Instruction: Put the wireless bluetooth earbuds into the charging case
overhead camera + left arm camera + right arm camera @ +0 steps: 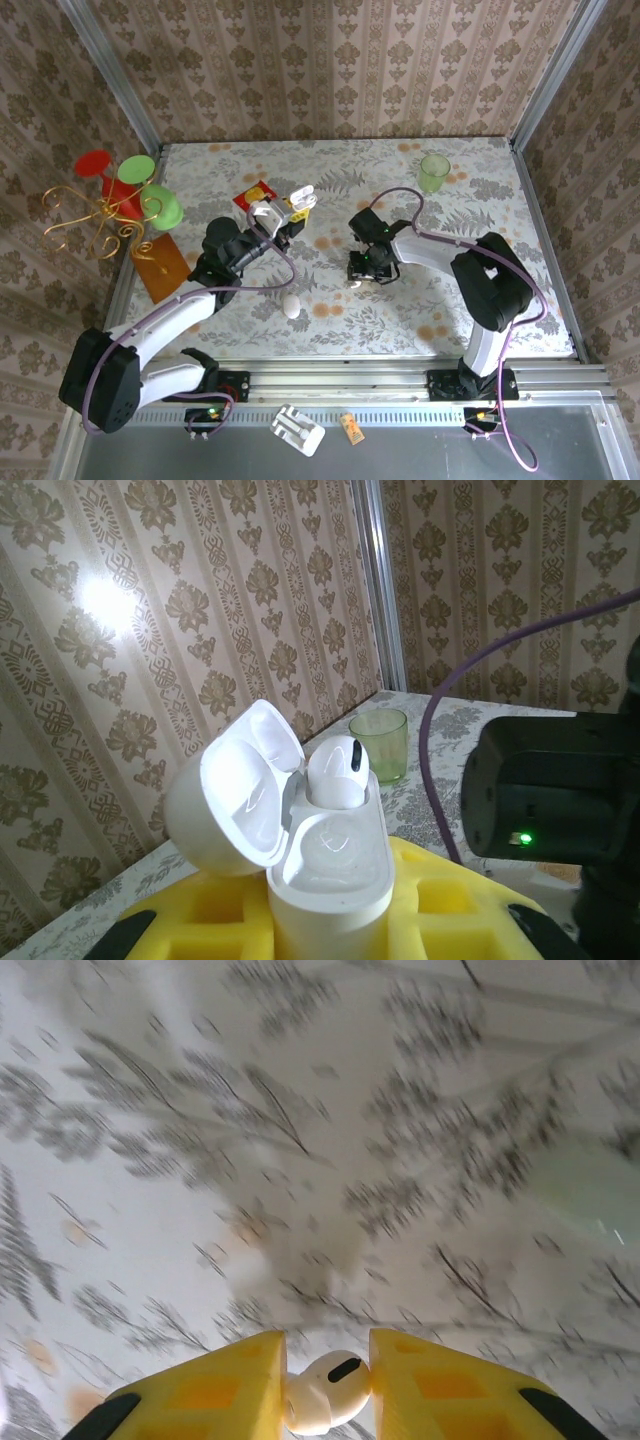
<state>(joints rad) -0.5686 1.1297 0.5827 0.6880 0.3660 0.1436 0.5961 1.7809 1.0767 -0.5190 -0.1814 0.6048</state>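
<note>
Your left claw (290, 210) pinches the open charging case (335, 915) with one earbud (338, 770) seated; your right claw (327, 1360), right of the case, pinches the second earbud (320, 1400), so next, likely, align it over the empty socket (330, 842).

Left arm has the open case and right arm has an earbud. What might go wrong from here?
1. The right gripper pinches the loose earbud by its rounded body alone, so it may slip or twist out before reaching the case.
2. The charging case sits in the left gripper with the seated earbud beside the free slot. The bulky right gripper may bump it or the open lid.
</note>
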